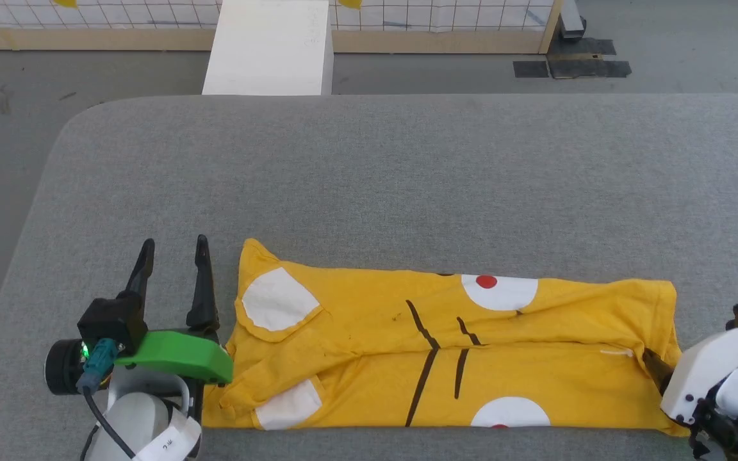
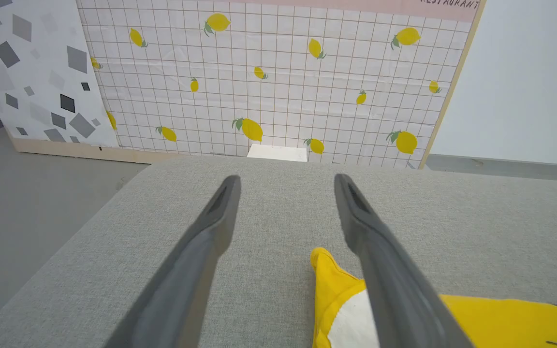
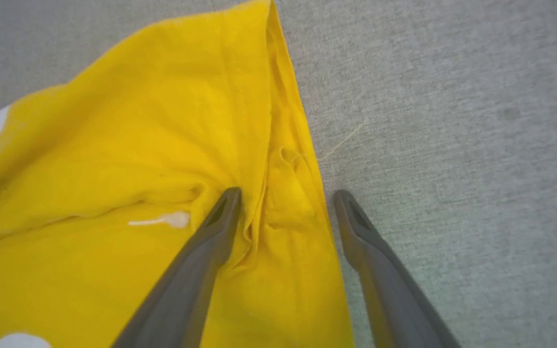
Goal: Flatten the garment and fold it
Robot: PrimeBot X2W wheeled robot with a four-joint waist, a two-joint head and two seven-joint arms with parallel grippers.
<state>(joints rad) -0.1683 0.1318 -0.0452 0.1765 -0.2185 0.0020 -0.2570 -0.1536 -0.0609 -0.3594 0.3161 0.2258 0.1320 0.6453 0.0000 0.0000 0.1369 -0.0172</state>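
- Hovering just beside the garment's [image 1: 446, 352] left edge, your left gripper [image 1: 175, 241], fingers spread.
- Right gripper [image 3: 288, 194] straddles its right edge (fingers apart too); grey table [image 1: 407, 179] stretches beyond.

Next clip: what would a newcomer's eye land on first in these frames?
The bright yellow garment, with white patches and dark stripes, lies as a long band that looks folded lengthwise, near the front edge of the grey table. The left gripper stands open just off its left end. The right gripper is open and straddles the hem at the right end. Behind the table, a lemon-print wall panel stands out in the left wrist view.
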